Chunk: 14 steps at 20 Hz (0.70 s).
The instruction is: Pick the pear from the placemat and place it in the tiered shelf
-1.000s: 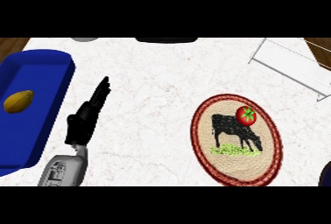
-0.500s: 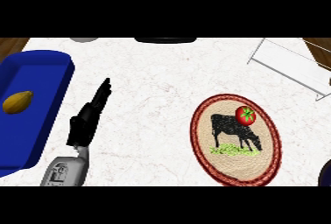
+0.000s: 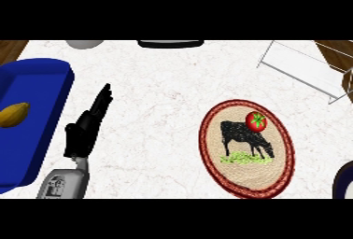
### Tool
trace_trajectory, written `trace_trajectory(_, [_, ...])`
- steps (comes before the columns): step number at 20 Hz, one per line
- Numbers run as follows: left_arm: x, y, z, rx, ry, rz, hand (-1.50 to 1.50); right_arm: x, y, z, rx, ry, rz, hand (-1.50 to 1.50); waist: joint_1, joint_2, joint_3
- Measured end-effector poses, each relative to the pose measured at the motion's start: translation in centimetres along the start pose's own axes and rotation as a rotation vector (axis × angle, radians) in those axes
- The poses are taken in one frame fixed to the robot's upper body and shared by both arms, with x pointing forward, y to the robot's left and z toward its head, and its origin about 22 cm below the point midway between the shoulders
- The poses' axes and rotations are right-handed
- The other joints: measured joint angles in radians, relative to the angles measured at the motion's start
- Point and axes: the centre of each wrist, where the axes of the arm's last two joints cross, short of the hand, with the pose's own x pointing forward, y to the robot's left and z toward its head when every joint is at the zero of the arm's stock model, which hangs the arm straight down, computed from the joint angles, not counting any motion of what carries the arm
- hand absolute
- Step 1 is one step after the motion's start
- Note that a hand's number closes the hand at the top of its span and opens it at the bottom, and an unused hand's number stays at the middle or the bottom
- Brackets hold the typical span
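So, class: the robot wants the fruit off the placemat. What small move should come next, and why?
Probably bring the right hand in from the lower right toward the red fruit. The fruit sits at the upper right of the placemat, on the side nearer the wire shelf. The left hand is open and holds nothing, far left beside the blue tray.

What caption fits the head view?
Left hand open beside blue tray; red fruit on cow placemat.
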Motion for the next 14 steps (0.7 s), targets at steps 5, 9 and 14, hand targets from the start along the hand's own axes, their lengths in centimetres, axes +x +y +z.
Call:
trace_trajectory(5, [-0.6,0.7,0.7,0.025,0.014,-0.002,0.00,0.2,-2.7,-1.8,0.004,0.115,0.040,-1.50,-0.031,-0.013,0.000])
trace_trajectory(9, [-1.1,1.4,1.3,0.044,0.027,-0.002,0.00,-1.0,-5.0,-2.7,0.032,0.143,0.090,-1.50,-0.055,-0.021,0.000])
trace_trajectory(14, [-1.5,2.1,1.6,0.066,0.045,-0.003,0.00,-2.5,-8.7,-3.1,0.079,0.132,0.129,-1.50,-0.083,-0.028,0.000])
